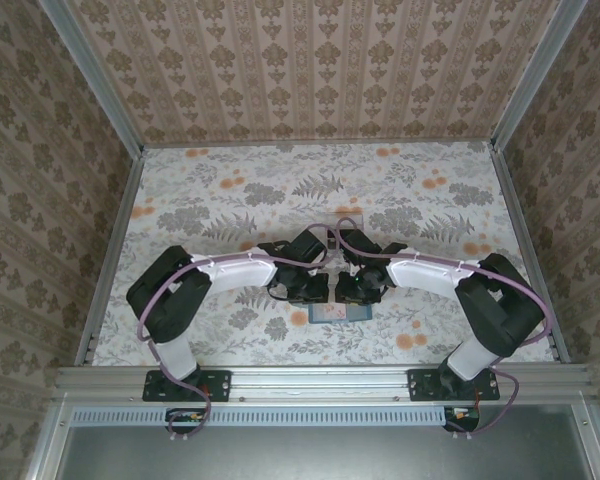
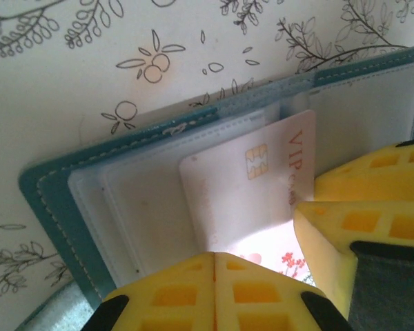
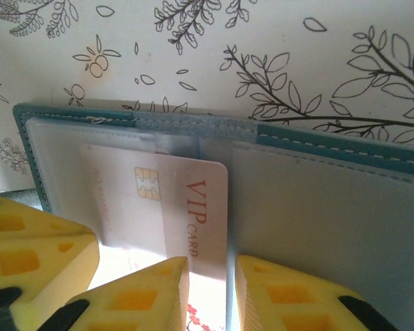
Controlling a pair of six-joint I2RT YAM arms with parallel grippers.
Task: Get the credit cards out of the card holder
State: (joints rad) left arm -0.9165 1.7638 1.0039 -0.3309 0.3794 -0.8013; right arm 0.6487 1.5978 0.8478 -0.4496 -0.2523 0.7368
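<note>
Currently the small dark-teal bifold card holder [image 3: 317, 141] with grey-blue translucent inner pockets lies spread open and flat on the pale floral-printed tabletop [image 3: 193, 41]. In the top view it sits between the two arms, just toward their bases from where the wrists meet.

A thin, pale pinkish-white rectangular credit card [image 3: 193, 200] with a gold chip and red "VIP CARD" lettering lies across the holder's inside. Its lettered end reaches the holder's centre fold. Its other end sits beneath a translucent pocket of the half on the left gripper's side.

The left gripper [image 2: 214, 265] has its yellow ribbed fingers pressed together with nothing visible between them. Their tips are over the holder's inside, by the middle of the card.

The right gripper [image 3: 210, 276] hovers over the holder's middle near the centre fold. Its yellow fingers stand slightly apart, one over the card's lettered end and one over the neighbouring pocket. The card's edge shows in the gap. Whether either gripper touches the card cannot be told.
</note>
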